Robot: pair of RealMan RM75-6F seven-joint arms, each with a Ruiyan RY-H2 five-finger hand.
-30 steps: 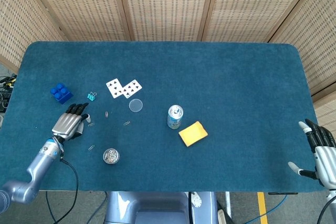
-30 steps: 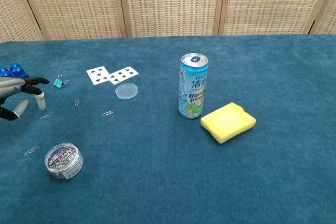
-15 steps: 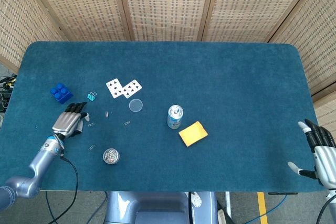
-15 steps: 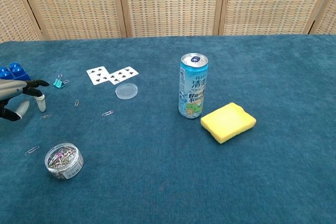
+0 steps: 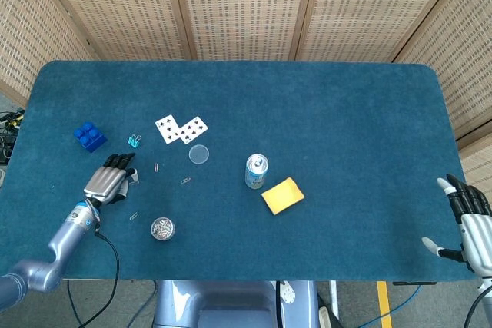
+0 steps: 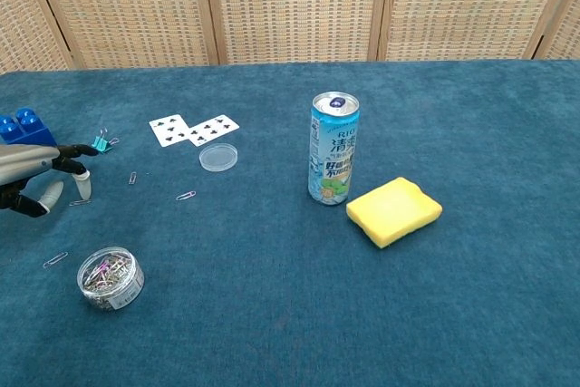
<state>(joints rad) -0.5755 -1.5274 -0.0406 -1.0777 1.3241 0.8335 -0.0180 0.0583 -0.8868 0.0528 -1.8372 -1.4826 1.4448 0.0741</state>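
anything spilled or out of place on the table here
Yes: several loose paper clips lie scattered on the cloth by the left hand, outside the open round tub of clips. Its clear lid lies apart, near the playing cards.

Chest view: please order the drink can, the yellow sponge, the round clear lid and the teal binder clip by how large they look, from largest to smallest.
1. Drink can, tallest.
2. Yellow sponge, close to the can in area, so this order is unsure.
3. Round clear lid.
4. Teal binder clip, the smallest, though it lies farther back.
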